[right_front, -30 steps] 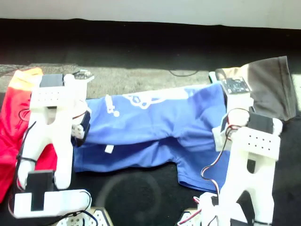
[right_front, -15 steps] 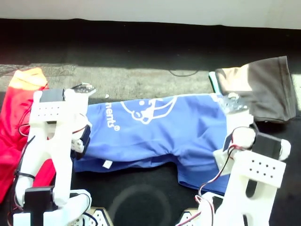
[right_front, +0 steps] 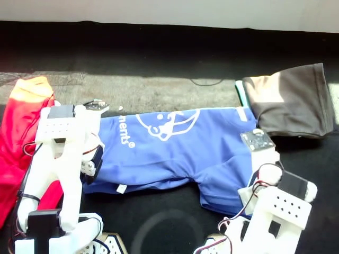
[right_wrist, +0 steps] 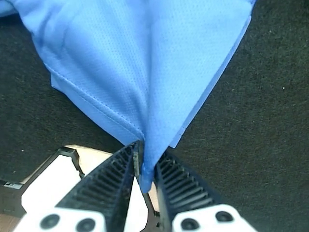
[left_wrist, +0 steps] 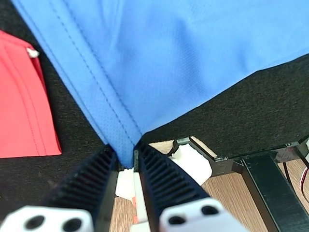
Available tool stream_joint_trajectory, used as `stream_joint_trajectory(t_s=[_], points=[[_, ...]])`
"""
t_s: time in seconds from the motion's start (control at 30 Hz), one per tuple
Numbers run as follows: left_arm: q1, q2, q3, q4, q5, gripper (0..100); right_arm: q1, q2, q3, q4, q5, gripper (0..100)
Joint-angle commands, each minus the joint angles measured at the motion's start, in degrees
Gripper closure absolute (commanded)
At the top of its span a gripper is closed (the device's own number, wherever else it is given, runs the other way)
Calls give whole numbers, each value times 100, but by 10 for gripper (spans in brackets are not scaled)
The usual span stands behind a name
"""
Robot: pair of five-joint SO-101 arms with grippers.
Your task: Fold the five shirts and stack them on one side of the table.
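A blue shirt [right_front: 175, 148] with a white print lies spread across the middle of the black-covered table. My left gripper [left_wrist: 124, 155] is shut on its stitched hem [left_wrist: 111, 111] at the shirt's left end, under the left arm [right_front: 61, 153]. My right gripper [right_wrist: 144, 164] is shut on a pinched fold of the same blue shirt [right_wrist: 145, 58] at its right front corner, below the right arm [right_front: 275, 206]. A red shirt [right_front: 21, 127] lies crumpled at the far left. A dark grey shirt [right_front: 291, 100] lies folded at the back right.
The arm bases [right_front: 58, 230] stand at the table's front edge, where bare wood [left_wrist: 203, 193] shows. A thin cable [right_front: 206, 82] lies on the sunlit strip at the back. Black cloth stretches open behind the blue shirt and in front of it, between the bases.
Both arms have drawn back toward the front edge with the blue shirt in their grip. The shirt's upper layer slid forward and more of the white print has come into view.
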Motion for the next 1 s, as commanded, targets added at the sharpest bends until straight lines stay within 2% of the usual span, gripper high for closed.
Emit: stream_joint_trajectory(t_s=[0.0,0.17,0.33,0.57,0.7,0.87,0.93,0.97], points=[[22,-180,-13,-26,-35,987,409,-92,171,-224,378,993],[13,-215,-22,-18,-35,986,444,-84,207,-180,536,968],[13,-224,-40,-9,-35,985,189,-84,163,-189,536,799],[-356,-224,-910,308,-35,845,-620,-92,48,-207,440,790],[-716,-224,-1824,501,-466,840,-637,-92,-725,-233,-185,790],[-892,-163,-2695,448,-607,856,-857,-40,-1991,-637,-1187,790],[-655,-163,-2651,149,-545,976,-1156,-22,-2185,-1051,-1600,817],[-523,-163,-2554,-35,-352,998,-1376,4,-2185,-1288,-1705,859]])
